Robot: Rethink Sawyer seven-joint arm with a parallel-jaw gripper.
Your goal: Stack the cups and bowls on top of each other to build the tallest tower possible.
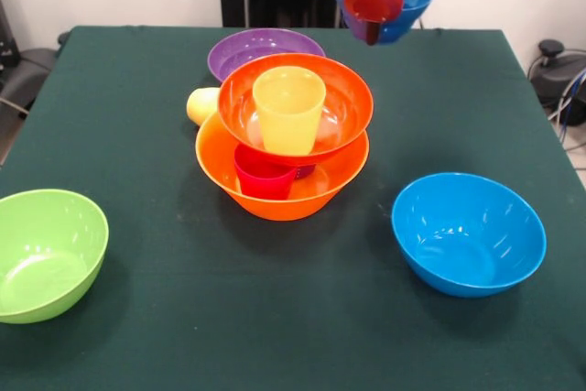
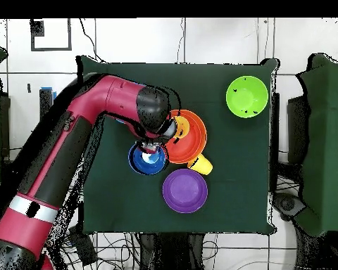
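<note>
Table cover (image 1: 137, 318): dark green cloth, matt, faintly napped, with no shine.
Largest orange-yellow bowl (image 1: 316, 191), red-orange bowl (image 1: 339, 89), purple bowl (image 1: 240, 50), lime green bowl (image 1: 64, 244), light blue bowl (image 1: 476, 240): smooth moulded plastic, glossy, with bright highlights on walls and rims.
Orange-yellow cup (image 1: 289, 109): plastic, smoother and duller than the bowls, slightly satin.
Red-pink cup (image 1: 264, 177): glossy plastic.
Small dark blue bowl (image 1: 409, 6): glossy plastic.
Arm (image 2: 66, 151): hard red shell, semi-gloss, probably painted plastic, with black matt joints.
</note>
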